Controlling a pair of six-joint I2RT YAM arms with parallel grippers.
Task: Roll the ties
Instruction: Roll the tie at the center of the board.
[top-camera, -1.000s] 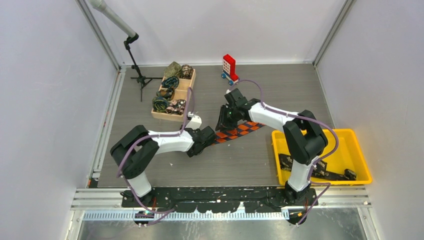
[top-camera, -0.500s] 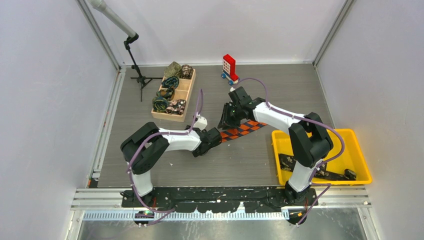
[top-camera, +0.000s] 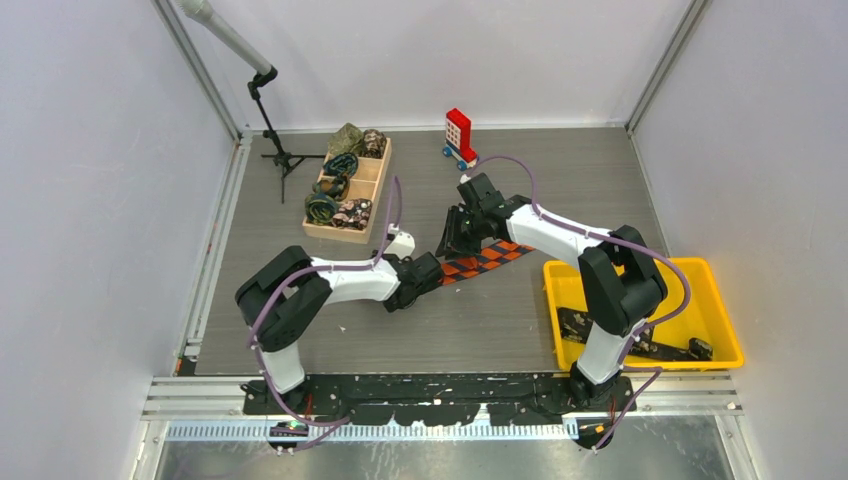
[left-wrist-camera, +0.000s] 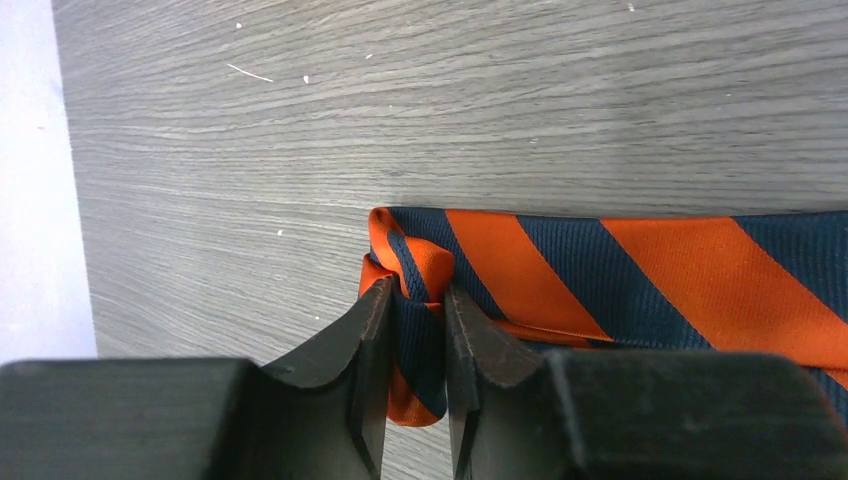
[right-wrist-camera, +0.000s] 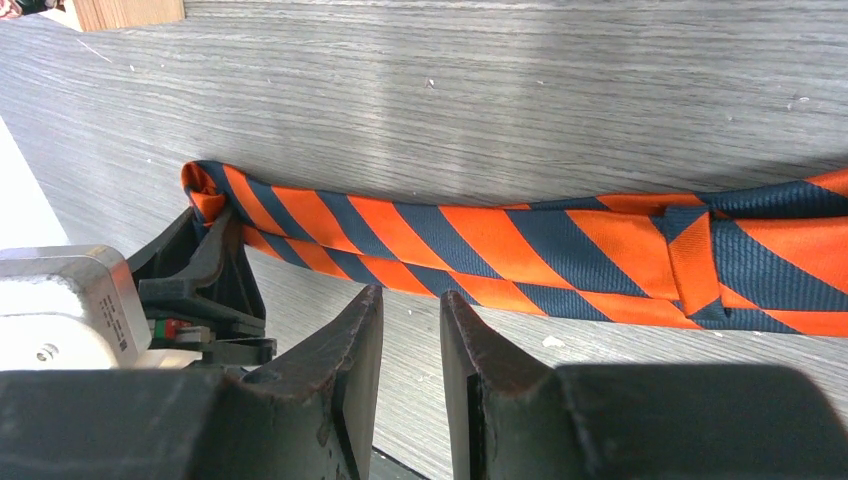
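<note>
Right wrist: striped keeper loop on tie (right-wrist-camera: 500, 250)

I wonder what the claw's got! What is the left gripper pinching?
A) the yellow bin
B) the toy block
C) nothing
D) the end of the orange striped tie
D: the left gripper has the folded end of the orange-and-navy tie between its fingers.

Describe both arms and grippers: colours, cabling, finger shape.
Both arms match. The left arm and right arm have white link shells, chunky black joint housings and black bases. A purple cable loops loosely along each. The left gripper and right gripper are matte black, each with two wedge-shaped fingers tapering to blunt tips.
</note>
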